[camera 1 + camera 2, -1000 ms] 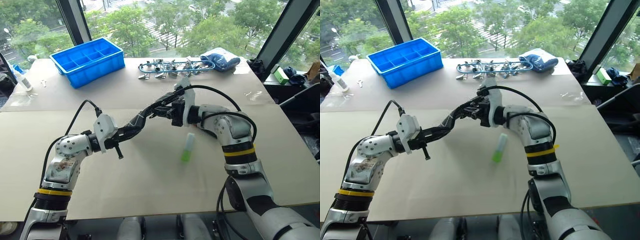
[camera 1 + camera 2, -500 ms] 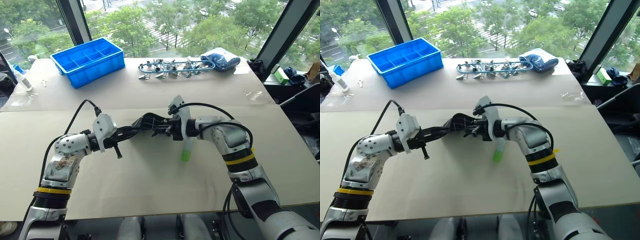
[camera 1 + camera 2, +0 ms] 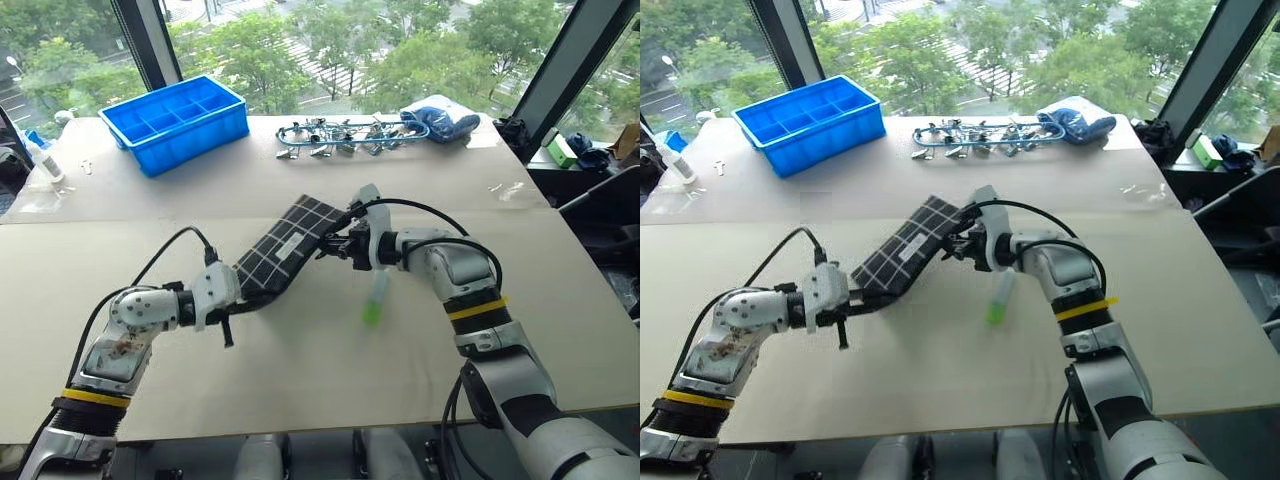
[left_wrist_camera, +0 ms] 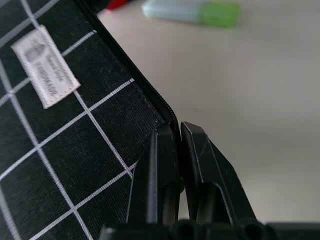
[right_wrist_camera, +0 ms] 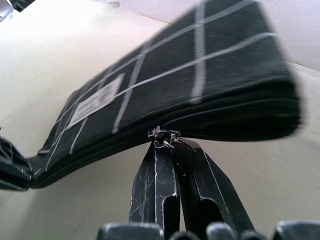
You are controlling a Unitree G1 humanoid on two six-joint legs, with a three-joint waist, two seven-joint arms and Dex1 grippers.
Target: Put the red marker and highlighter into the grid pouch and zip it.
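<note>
Grid pouch hanging tilted above the table, left gripper clamping its lower zip edge, right gripper apparently pinching the zip pull, both forearms angling inward, highlighter lying beside.

In the left wrist view the grid pouch ran off the frame, the red marker showed as a mere red sliver behind its edge, and the print on its white label was too small to read.
</note>
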